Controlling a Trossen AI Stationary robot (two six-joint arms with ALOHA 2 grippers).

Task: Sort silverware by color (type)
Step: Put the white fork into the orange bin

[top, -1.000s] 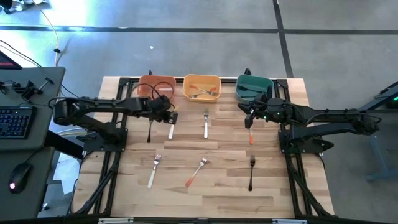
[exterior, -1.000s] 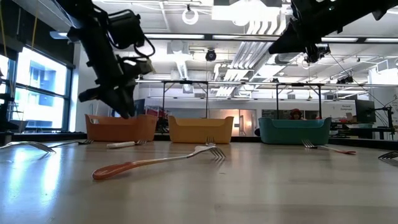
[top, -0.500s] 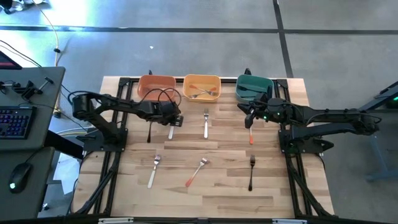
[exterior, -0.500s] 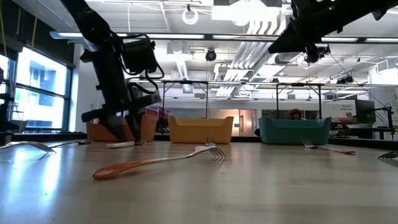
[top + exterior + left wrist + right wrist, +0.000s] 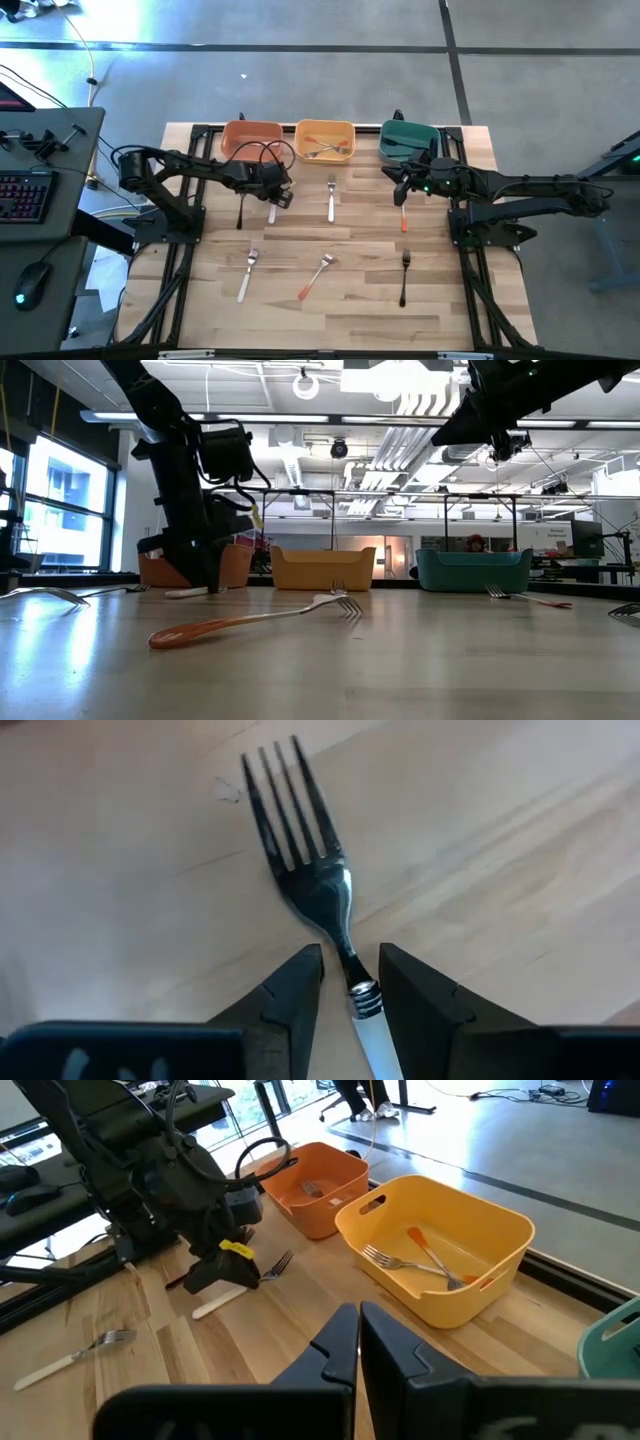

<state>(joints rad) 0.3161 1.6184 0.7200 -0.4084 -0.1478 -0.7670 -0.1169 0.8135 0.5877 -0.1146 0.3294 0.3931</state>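
My left gripper (image 5: 275,194) is down at the table over a white-handled fork (image 5: 318,885). Its open fingers stand on either side of the top of the fork's handle (image 5: 364,1003), and the tines point away from the wrist. It also shows in the low view (image 5: 205,586) and the right wrist view (image 5: 226,1270). My right gripper (image 5: 403,189) is shut and empty (image 5: 358,1335). It hangs high above an orange-red fork (image 5: 404,219) that lies flat on the table. My left gripper's fingers (image 5: 300,990) come from above and lie across the white fork where the handle meets the neck (image 5: 362,995). The fork lies flat on the table. I cannot tell whether either finger touches it.
Orange (image 5: 250,140), yellow (image 5: 323,140) and green (image 5: 408,142) bins stand along the far edge; the orange and yellow bins hold forks. Loose forks lie on the wood: black (image 5: 241,211), white (image 5: 331,198), white (image 5: 247,275), orange (image 5: 315,277), black (image 5: 404,275).
My left gripper has come down from higher up in front of the orange bin to the table, shifting a little toward the right and near edges, and now stands over the white fork. The right arm has kept still.
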